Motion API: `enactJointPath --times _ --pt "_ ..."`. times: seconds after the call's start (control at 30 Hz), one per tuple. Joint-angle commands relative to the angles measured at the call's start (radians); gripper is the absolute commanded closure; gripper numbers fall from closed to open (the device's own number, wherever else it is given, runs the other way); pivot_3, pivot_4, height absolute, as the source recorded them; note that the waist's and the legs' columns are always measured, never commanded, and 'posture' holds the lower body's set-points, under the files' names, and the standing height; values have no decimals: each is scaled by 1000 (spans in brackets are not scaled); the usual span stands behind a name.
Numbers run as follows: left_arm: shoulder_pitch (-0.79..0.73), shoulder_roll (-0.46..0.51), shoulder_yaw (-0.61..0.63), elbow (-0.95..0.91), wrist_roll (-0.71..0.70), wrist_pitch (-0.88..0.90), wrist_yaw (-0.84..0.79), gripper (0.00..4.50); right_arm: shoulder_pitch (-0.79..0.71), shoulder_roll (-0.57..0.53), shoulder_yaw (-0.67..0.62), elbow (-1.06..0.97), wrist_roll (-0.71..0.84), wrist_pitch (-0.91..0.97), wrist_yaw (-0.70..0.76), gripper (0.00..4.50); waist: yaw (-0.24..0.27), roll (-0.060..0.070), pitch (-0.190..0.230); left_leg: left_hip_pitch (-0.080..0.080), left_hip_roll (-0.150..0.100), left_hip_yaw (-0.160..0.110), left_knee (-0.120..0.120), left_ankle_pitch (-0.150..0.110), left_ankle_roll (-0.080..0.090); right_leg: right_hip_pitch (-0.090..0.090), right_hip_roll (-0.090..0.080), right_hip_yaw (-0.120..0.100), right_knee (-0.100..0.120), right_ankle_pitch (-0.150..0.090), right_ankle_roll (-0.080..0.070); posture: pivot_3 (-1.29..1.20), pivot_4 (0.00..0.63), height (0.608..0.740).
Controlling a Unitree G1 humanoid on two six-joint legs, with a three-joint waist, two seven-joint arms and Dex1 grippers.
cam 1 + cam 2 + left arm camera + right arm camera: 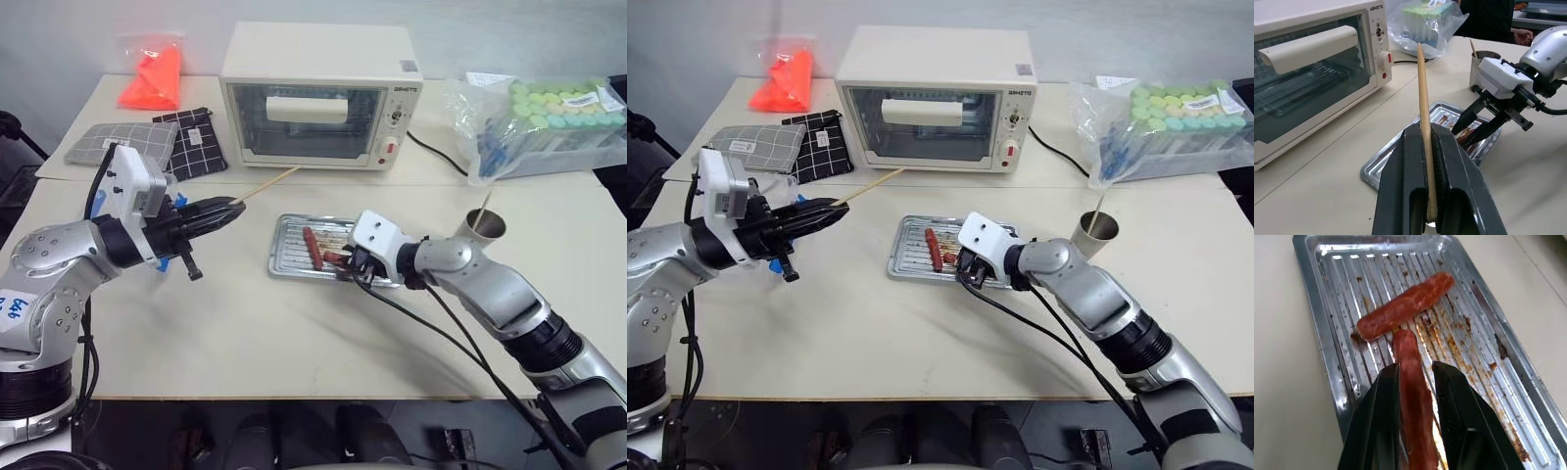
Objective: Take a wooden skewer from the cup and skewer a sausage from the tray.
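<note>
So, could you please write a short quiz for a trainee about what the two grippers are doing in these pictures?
1. True or false: the left gripper is shut on the wooden skewer.
2. Choose one. The right gripper has its fingers:
A) on the oven's door handle
B) around a sausage in the tray
C) on the folded grey cloth
3. Fill in the gap: another thin stick stands in the ____ beside the right arm.

Key: 1 true; 2 B; 3 cup.
</note>
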Motion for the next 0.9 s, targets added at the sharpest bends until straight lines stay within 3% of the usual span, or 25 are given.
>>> enactJointPath --times 0.03,0.9 --pt "-24 6 2 -27 -21 -7 6 4500 0 22 -33 -17 -33 -8 22 3440 -1 0 0 0 0 0 0 0 0 0 0 0 0 0 0 0 150 740" --pt "-75 -6 -31 -2 -10 -28 1 4500 7 135 -91 169 -134 -23 90 3440 -1 0 0 0 0 1 3 1 -1 0 1 0 4 0 0 0 150 740"
